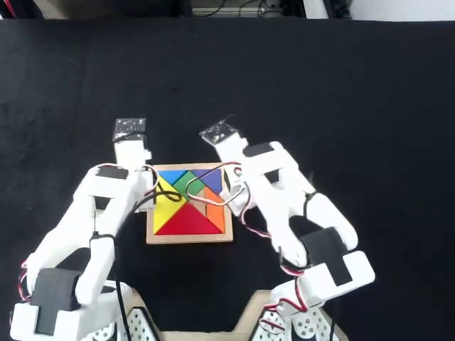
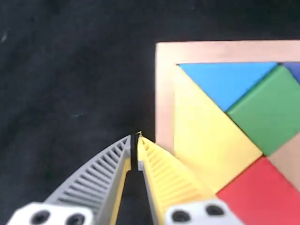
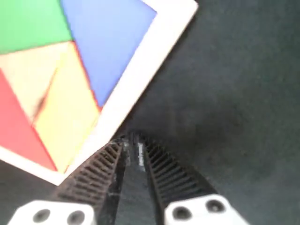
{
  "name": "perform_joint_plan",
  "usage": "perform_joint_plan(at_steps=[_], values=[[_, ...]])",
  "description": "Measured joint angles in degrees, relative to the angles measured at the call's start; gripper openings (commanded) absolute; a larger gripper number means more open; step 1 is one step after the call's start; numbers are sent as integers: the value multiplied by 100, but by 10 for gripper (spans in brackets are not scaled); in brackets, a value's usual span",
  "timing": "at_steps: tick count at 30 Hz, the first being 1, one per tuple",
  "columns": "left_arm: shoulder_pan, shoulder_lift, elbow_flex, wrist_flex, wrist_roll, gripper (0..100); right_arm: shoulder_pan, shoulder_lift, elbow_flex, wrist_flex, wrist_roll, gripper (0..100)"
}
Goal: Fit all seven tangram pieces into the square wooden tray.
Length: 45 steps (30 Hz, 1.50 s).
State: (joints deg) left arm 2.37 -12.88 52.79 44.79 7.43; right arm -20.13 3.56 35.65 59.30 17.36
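both jaws tight together, empty (each just beside the wooden tray)

From above, we lose the side rims of the square wooden tray and parts of the tangram pieces under the left arm and the right arm's wires, and both wrist views crop the tray.

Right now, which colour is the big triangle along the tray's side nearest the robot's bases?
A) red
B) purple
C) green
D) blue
A: seen from above, the red triangle lies along the near edge of the tray.
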Motion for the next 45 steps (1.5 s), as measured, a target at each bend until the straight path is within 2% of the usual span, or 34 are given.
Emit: perform_joint_plan(at_steps=[8, 20, 36, 38, 41, 45], values=[[62, 0, -9, -53, 18, 30, -668, 26, 0, -79, 18, 11], [176, 9, -9, -387, 18, 30, -466, 26, 0, -79, 18, 11], [642, 18, -308, -369, 26, 32, -334, 70, -958, -105, 44, 11], [615, 0, -475, -149, 26, 33, -97, 18, -1204, 255, 44, 11], [193, -413, -1257, 756, 0, 33, 545, -466, -1969, 1125, 44, 11], [-413, -1160, -2796, 1996, -800, 33, 1389, -1424, -3385, 2321, 35, 11]])
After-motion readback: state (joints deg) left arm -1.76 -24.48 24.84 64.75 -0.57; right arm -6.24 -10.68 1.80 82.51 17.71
